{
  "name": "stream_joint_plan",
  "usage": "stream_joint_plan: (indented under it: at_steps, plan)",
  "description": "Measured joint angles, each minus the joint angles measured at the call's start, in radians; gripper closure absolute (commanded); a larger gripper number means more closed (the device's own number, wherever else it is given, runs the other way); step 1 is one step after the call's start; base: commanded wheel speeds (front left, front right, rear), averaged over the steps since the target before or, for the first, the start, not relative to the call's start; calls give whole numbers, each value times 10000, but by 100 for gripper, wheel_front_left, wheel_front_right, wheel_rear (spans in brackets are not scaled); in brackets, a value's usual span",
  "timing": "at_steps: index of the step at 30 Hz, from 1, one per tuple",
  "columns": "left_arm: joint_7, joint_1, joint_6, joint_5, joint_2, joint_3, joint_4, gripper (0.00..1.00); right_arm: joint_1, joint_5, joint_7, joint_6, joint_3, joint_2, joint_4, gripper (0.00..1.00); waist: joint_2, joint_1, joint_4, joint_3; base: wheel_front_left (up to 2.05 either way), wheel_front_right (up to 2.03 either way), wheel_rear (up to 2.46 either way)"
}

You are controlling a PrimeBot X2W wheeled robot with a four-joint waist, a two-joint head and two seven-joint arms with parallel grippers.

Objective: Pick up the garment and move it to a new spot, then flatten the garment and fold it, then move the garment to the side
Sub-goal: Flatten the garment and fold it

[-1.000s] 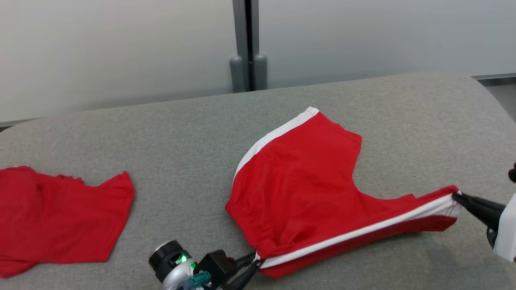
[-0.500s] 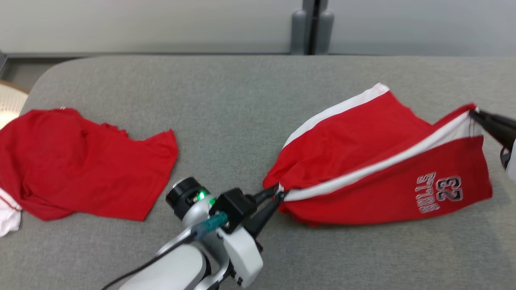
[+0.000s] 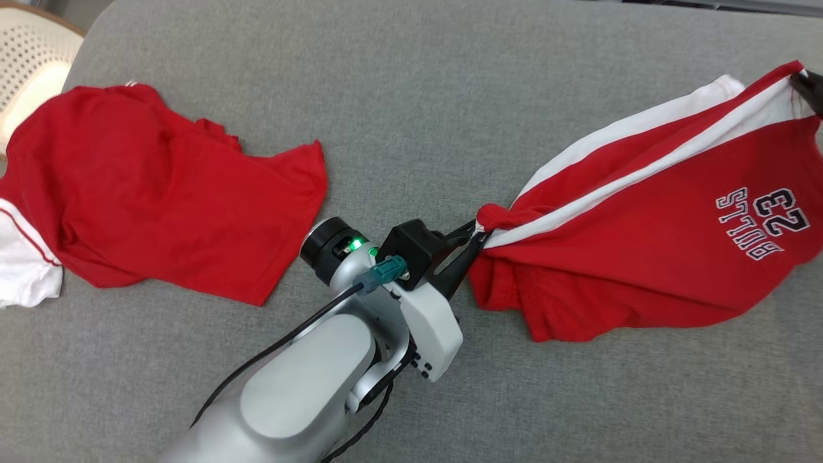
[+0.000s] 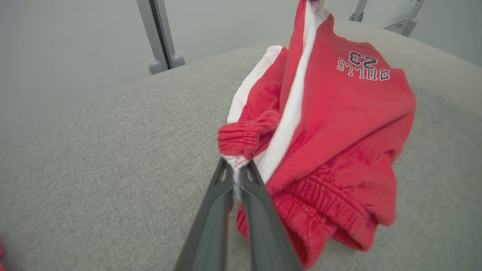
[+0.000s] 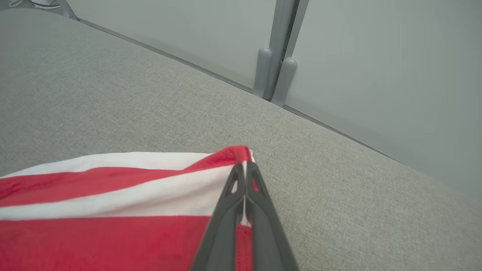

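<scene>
Wickerwork (image 3: 29, 58), pale with a brown rim, peeks past the far left corner of the grey padded table (image 3: 418, 90). Next along lies a red shirt (image 3: 161, 186), spread loosely on the cloth, with a white patch edged by a thin red line at its left end. Close beside it, toward the middle, the left gripper (image 3: 474, 233) reaches out from its silver forearm, a green light glowing at the wrist. Its two dark fingers are clenched on the gathered elastic waistband of the red basketball shorts (image 3: 643, 270), right where the white side stripe begins. From there the shorts run up and to the right, strung between the two grippers, with the stripe pulled straight along the upper edge. Below the stripe the fabric sags in loose folds, and the lowest of them seem to touch the table. The navy and white print, BULLS 23, reads upside down from the robot's side. At the far right edge the right gripper (image 3: 811, 90) has its fingers pressed together on the leg hem, at the other end of the stripe. Beyond the table a grey post (image 5: 276, 56) stands against a pale wall.
</scene>
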Motion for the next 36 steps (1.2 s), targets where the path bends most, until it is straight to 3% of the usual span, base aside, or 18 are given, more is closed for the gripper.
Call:
stream_joint_plan:
  at_steps: [11, 12, 13, 15, 16, 17, 18, 19, 20, 23, 24, 25, 26, 36]
  plan:
    - [-711, -789, -207, -151, -660, -12, 1478, 100, -673, -188, 40, 0, 407, 372, 851, 100, 0, 0, 292, 787, 0, 0, 0]
    - [-782, -834, -205, -161, -690, -8, 1572, 96, -709, -186, 23, 0, 431, 389, 907, 100, 0, 0, 296, 813, 0, 0, 0]
    - [-838, -897, -207, -171, -709, -10, 1657, 85, -748, -186, -21, 0, 462, 407, 974, 100, 0, 0, 302, 841, 0, 0, 0]
    - [-894, -948, -207, -192, -731, -8, 1732, 90, -789, -184, -52, 0, 493, 424, 1028, 100, 0, 0, 308, 869, 0, 0, 0]
    - [-924, -982, -211, -234, -761, -19, 1816, 86, -834, -184, -81, 0, 525, 431, 1074, 100, 0, 0, 317, 897, 0, 0, 0]
    - [-978, -1006, -217, -244, -792, -40, 1896, 76, -878, -174, -138, 0, 539, 445, 1127, 100, 0, 0, 325, 921, 0, 0, 0]
    - [-1007, -1042, -217, -245, -819, -61, 1958, 59, -924, -171, -205, 0, 537, 460, 1183, 100, 0, 0, 334, 944, 0, 0, 0]
    - [-1053, -1093, -219, -265, -836, -71, 2010, 25, -982, -174, -293, 2, 539, 479, 1256, 100, 0, 0, 344, 967, 0, 0, 0]
    - [-1087, -1146, -217, -291, -849, -79, 2050, 0, -1036, -174, -336, 2, 546, 489, 1335, 100, 0, 0, 356, 988, 0, 0, 0]
    - [-1175, -1200, -203, -336, -884, -111, 2180, 0, -1137, -192, -550, 0, 616, 529, 1486, 100, 0, 0, 401, 1034, 0, 0, 0]
    - [-1189, -1227, -194, -380, -886, -115, 2220, 0, -1161, -207, -623, 0, 625, 568, 1592, 91, 0, 0, 414, 1043, 0, 0, 0]
    - [-1231, -1274, -163, -418, -892, -121, 2249, 0, -1176, -244, -727, 2, 646, 608, 1674, 25, 0, 0, 423, 1048, 0, 0, 0]
    - [-1279, -1322, -138, -420, -897, -125, 2268, 0, -1181, -244, -775, 0, 642, 656, 1768, 0, 0, 0, 426, 1044, 0, 0, 0]
    - [-1827, -1221, 244, -757, -871, 167, 2445, 0, -896, -424, -2447, 0, 468, 1423, 2796, 0, 0, 0, 209, 624, 0, 0, 0]
